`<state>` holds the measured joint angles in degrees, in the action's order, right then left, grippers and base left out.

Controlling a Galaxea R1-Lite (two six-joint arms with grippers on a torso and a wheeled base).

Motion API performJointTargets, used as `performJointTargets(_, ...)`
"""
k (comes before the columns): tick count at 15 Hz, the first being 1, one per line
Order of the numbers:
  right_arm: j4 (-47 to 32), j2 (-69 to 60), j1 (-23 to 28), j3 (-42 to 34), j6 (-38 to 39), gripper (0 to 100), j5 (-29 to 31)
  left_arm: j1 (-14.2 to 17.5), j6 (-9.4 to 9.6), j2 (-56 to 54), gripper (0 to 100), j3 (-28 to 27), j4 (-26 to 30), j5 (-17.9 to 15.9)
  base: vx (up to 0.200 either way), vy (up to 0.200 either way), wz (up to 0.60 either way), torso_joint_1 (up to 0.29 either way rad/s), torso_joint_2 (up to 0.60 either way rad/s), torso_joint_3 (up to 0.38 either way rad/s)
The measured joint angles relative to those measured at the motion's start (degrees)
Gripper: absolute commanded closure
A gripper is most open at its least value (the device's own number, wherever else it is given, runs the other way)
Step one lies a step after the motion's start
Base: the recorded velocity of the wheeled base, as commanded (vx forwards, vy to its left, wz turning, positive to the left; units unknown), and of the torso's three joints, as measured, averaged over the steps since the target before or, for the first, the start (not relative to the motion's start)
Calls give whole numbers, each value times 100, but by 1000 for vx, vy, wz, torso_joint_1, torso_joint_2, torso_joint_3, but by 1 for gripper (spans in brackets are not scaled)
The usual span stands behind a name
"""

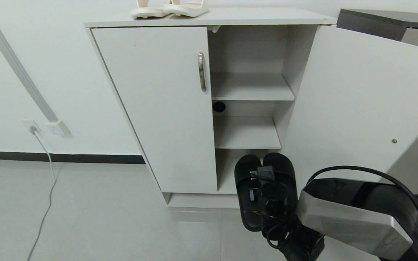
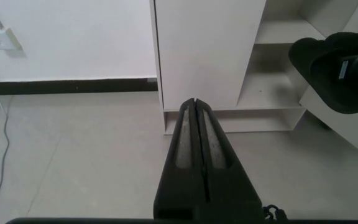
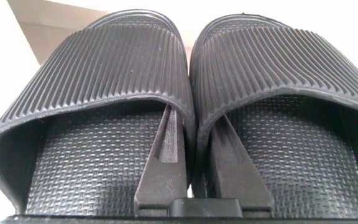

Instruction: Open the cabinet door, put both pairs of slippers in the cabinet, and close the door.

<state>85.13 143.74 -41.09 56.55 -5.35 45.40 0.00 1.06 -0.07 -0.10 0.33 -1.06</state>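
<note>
A pair of black slippers hangs side by side in front of the cabinet's bottom compartment, toes toward it. My right gripper is shut on them; in the right wrist view one finger sits inside each black slipper and the right gripper pinches their inner walls together. A cream pair of slippers lies on the cabinet top. The right door stands open; the left door with its metal handle is closed. My left gripper is shut and empty, low over the floor left of the black slippers.
Two bare shelves sit above the bottom compartment. A wall socket feeds a grey cable that trails over the floor on the left. A darker grey cabinet stands behind the open door.
</note>
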Motion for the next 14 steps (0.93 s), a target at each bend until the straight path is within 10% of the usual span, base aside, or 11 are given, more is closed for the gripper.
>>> performJointTargets(14,-200,-90,427,-51,-34,100,12,0,-9,0,100,0,0,2,0,0,0,0,0,0)
